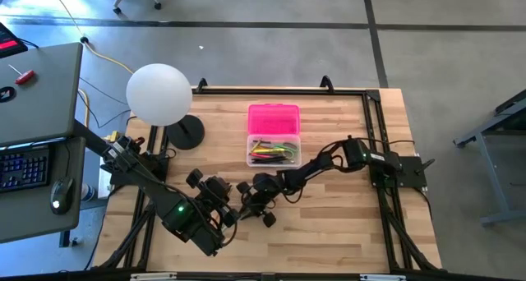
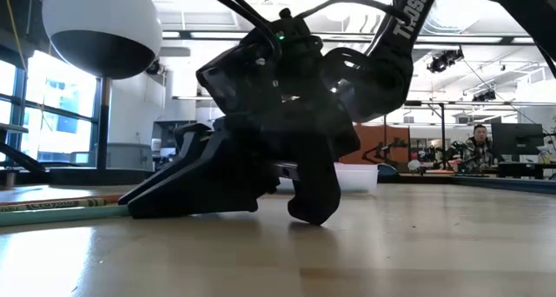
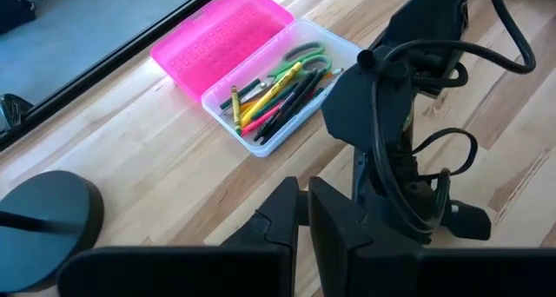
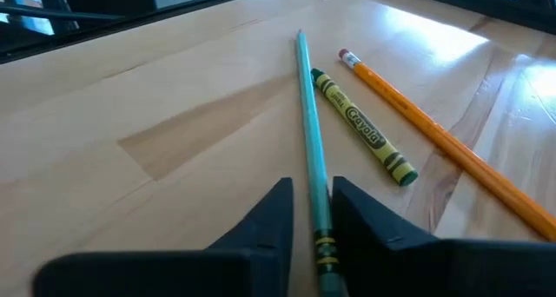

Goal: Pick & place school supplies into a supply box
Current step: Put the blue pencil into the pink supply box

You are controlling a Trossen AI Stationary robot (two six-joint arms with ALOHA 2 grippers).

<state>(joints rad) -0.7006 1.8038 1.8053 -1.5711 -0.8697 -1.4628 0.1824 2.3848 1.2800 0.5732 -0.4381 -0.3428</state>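
Nearest to us in the right wrist view, the right gripper (image 4: 311,212) had its two dark fingers (image 4: 261,223) closing around a teal pencil (image 4: 311,136) that lay flat on the wooden table (image 4: 156,97), the shaft running on past the fingertips. Just beside the teal pencil we saw a green crayon (image 4: 363,128), and next to that an orange pencil (image 4: 434,132) with a pink eraser, both lying loose on the wood.

From above, we found that gripper (image 1: 261,205) low on the table, in front of the supply box (image 1: 274,148). The box stood open, its pink lid (image 1: 274,119) folded back flat on the far side. In the left wrist view we counted several pens and pencils (image 3: 274,102) plus green-handled scissors (image 3: 300,61) already inside the clear tray.

We saw the left gripper (image 3: 302,214) waiting near the right one with its fingers slightly apart, holding nothing.
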